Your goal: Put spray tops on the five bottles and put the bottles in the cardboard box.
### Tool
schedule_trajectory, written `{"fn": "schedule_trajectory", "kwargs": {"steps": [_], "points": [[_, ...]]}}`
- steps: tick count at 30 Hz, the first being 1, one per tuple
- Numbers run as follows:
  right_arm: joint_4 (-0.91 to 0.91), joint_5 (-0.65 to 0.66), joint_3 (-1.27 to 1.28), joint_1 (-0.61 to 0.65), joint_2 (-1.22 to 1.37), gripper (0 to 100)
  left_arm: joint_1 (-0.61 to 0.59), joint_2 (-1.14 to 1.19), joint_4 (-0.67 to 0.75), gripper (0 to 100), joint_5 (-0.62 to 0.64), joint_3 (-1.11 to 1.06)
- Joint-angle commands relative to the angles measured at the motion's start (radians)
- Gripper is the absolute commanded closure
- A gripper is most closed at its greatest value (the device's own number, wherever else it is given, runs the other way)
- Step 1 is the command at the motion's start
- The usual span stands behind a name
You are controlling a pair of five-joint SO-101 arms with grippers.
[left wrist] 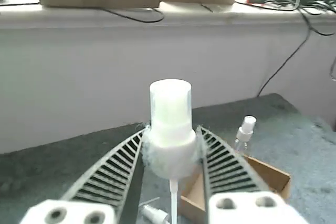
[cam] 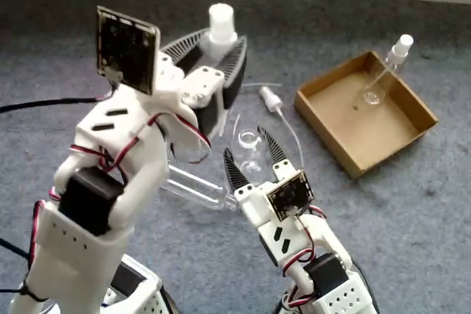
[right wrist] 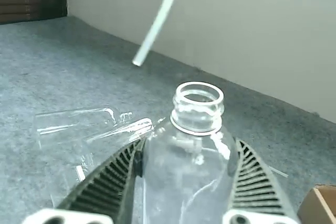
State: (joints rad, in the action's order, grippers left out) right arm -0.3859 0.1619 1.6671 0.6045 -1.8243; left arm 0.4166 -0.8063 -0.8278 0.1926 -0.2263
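Black ribbed fingers (left wrist: pixel 118 163) of the left gripper (left wrist: pixel 171 139) are clamped on the collar of a white spray top (left wrist: pixel 169 103), cap uppermost, with its dip tube (left wrist: pixel 172 203) hanging below. In the high view this left gripper (cam: pixel 218 40) holds the spray top (cam: pixel 221 20) raised on the far side of the work area.

The right gripper (right wrist: pixel 188 150) is closed round the body of a clear bottle (right wrist: pixel 189 177), which stands roughly upright with its open neck (right wrist: pixel 198 103) facing up. In the high view the right gripper (cam: pixel 246 145) and the bottle (cam: pixel 250 146) sit nearer the arm bases than the spray top.

The relation that matters is tube tip to neck. In the right wrist view the dip tube (right wrist: pixel 157 19) slants across the space over the bottle, and its free end is apart from the neck and off to one side, not inside the mouth. The tube's long axis looks tilted against the bottle's upright axis. How far the tip stands off in depth cannot be told for certain from these views. In my judgement, the tip has to be centred over the mouth and the two axes brought into line before the top goes down.

Farther out, a loose spray top (cam: pixel 271 98) lies on the grey table (cam: pixel 412 218) between the grippers and the cardboard box (cam: pixel 324 112). A capped bottle (cam: pixel 384 71) leans in the box's far corner. An uncapped bottle (cam: pixel 193 184) lies on its side beside the right gripper.
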Motion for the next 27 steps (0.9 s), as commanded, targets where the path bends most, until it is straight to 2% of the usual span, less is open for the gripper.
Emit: {"fn": "schedule_trajectory", "kwargs": {"steps": [1, 5, 8, 27], "points": [[-0.038, -0.008, 0.163, 0.01, -0.012, 83.2, 0.134, -0.177, 0.253, 100, -0.008, -0.193], [-0.061, -0.008, 0.163, 0.01, -0.013, 83.2, 0.157, -0.265, 0.427, 100, -0.008, -0.367], [-0.061, -0.008, 0.163, 0.01, -0.013, 83.2, 0.151, -0.3, 0.497, 100, -0.008, -0.458], [-0.061, -0.008, 0.163, 0.008, -0.013, 83.2, 0.157, -0.519, 0.502, 100, -0.003, -0.823]]}}
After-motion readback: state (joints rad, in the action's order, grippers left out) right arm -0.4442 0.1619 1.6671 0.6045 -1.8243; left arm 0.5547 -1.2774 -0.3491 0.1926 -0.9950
